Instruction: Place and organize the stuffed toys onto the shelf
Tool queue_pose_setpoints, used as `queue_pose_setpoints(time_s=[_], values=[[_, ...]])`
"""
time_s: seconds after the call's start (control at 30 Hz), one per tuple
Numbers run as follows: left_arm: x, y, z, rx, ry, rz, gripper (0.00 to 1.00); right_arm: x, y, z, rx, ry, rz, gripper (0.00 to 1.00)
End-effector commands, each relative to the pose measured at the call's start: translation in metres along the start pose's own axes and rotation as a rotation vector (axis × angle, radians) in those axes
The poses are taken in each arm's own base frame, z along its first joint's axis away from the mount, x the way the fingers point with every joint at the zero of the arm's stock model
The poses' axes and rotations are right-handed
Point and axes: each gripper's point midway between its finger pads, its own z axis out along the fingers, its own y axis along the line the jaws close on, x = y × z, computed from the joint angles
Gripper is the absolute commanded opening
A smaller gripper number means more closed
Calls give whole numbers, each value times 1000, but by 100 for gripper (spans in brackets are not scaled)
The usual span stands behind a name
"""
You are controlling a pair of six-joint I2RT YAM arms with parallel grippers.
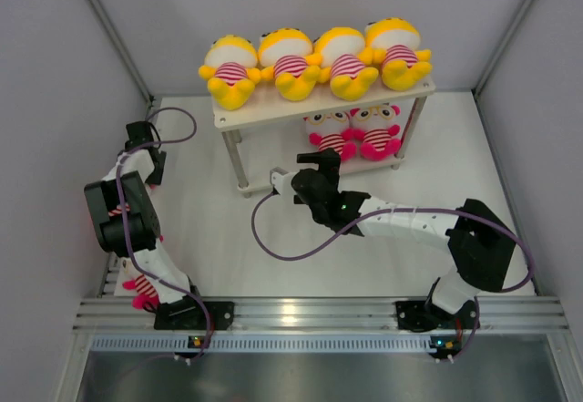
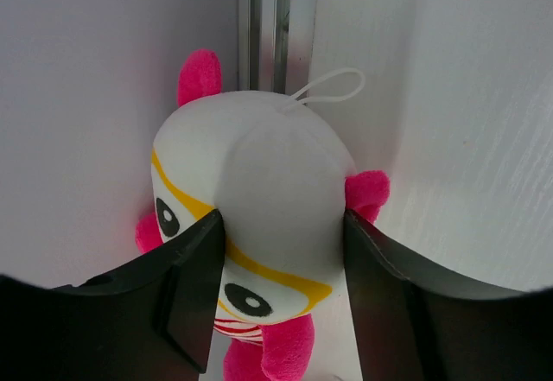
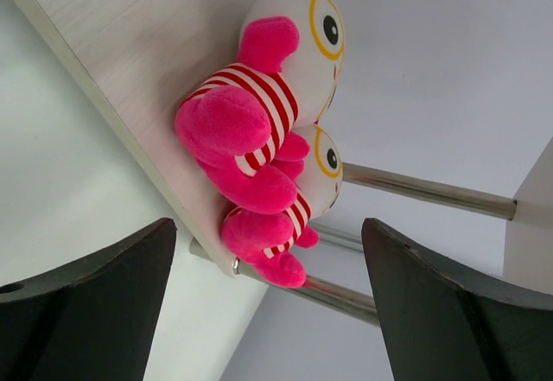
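A pink doll (image 2: 259, 165) is clamped by its head in the left tool (image 2: 281, 225), near the table's (image 1: 209, 229) far left corner, seemingly for carrying to the shelf's (image 1: 273, 108) lower tier, where two pink dolls (image 3: 259, 96) are seated rightward; the right tool (image 3: 268, 225) is held spread and empty before them.

near-left pink doll (image 1: 139, 293): left arm (image 1: 118, 218) is covering most of it | lower-tier pink dolls (image 1: 330, 138): upper board (image 1: 264, 110) is hiding their crowns | held pink doll (image 2: 268, 182): left fingers (image 2: 194, 299) are masking its cheeks, bottom edge is cropping its body
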Motion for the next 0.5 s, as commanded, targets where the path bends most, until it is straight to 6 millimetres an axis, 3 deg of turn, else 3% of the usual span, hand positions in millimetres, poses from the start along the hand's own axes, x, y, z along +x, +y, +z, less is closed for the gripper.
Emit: queue_pose_setpoints(time_s=[0.0,0.03,0.07,0.13,0.3,0.47], values=[[0,11,9,-35,1,-12,57,-1,-16,-15,41,-21,56,89],[3,10,12,-35,12,-10,46,-1,-16,-15,42,-18,55,89],[2,11,11,-34,9,-6,20,0,-18,-16,47,-15,57,89],[1,11,4,-21,-13,-19,0,-1,-19,-19,51,-19,61,88],[-4,-1,-30,80,-104,-83,0,-7,-25,-30,63,-56,85,88],[-10,-13,-86,196,-214,-145,0,-22,-39,-49,99,-150,119,88]])
